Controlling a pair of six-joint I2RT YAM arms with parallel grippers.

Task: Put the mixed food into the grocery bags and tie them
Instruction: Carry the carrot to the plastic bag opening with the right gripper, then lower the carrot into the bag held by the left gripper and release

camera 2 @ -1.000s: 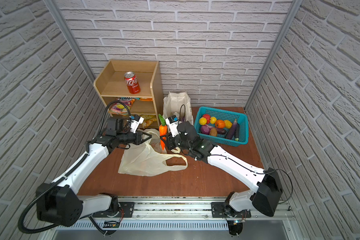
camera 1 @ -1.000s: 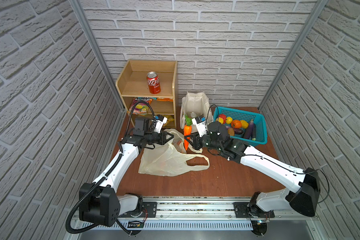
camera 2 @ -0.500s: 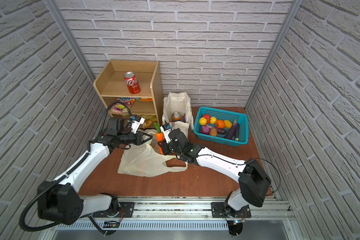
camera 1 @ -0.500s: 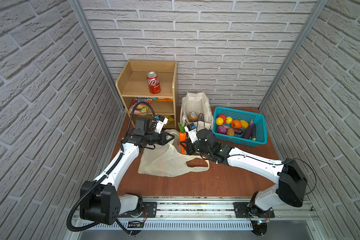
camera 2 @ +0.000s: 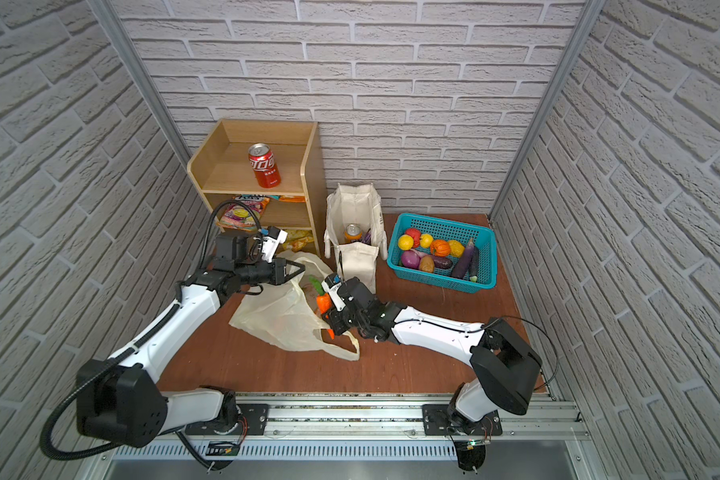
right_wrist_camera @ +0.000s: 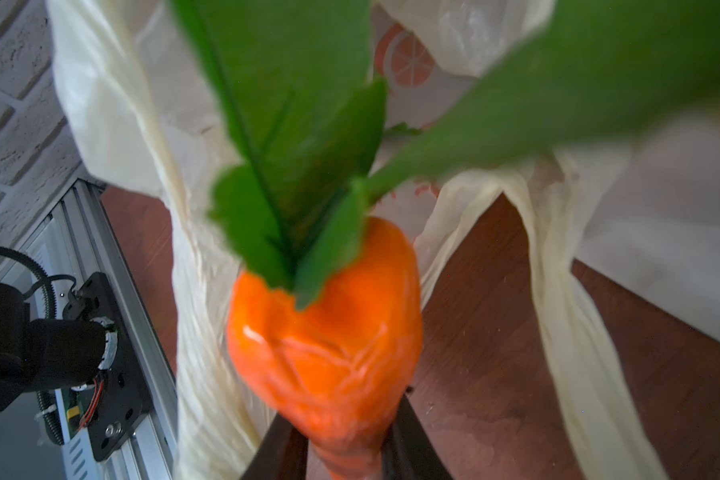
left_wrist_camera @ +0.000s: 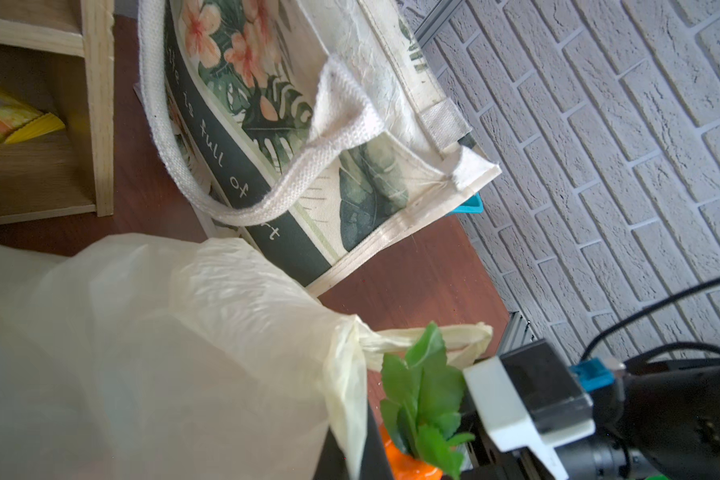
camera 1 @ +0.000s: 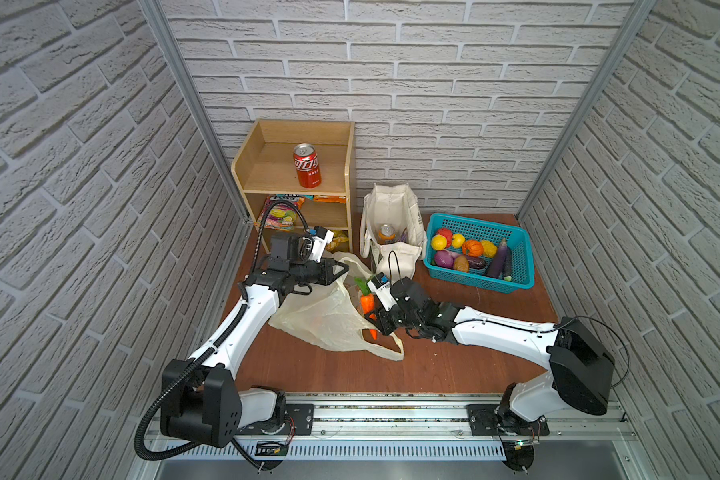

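Observation:
The pale-yellow plastic bag [camera 1: 321, 322] [camera 2: 281, 318] lies crumpled on the brown table. My left gripper [camera 1: 342, 268] [camera 2: 299, 270] [left_wrist_camera: 358, 453] is shut on the bag's rim and holds it up. My right gripper [camera 1: 373, 319] [camera 2: 331, 319] [right_wrist_camera: 341, 451] is shut on an orange toy carrot [camera 1: 366, 303] [camera 2: 323, 303] [right_wrist_camera: 329, 340], green top up, at the bag's mouth. The cream canvas tote [camera 1: 391, 208] [left_wrist_camera: 267, 145] stands behind. In it are the orange soda can [camera 1: 386, 233] [camera 2: 353, 232] and a purple packet [camera 1: 403, 236].
A turquoise basket [camera 1: 476, 284] of toy vegetables sits at the back right. A wooden shelf [camera 1: 267, 174] at the back left holds a red cola can [camera 1: 307, 165] and snack packets below. The arms' rail runs along the front edge.
My right gripper has carried the carrot from beside the tote forward and down to the plastic bag's mouth. The left gripper has held the bag's rim still.

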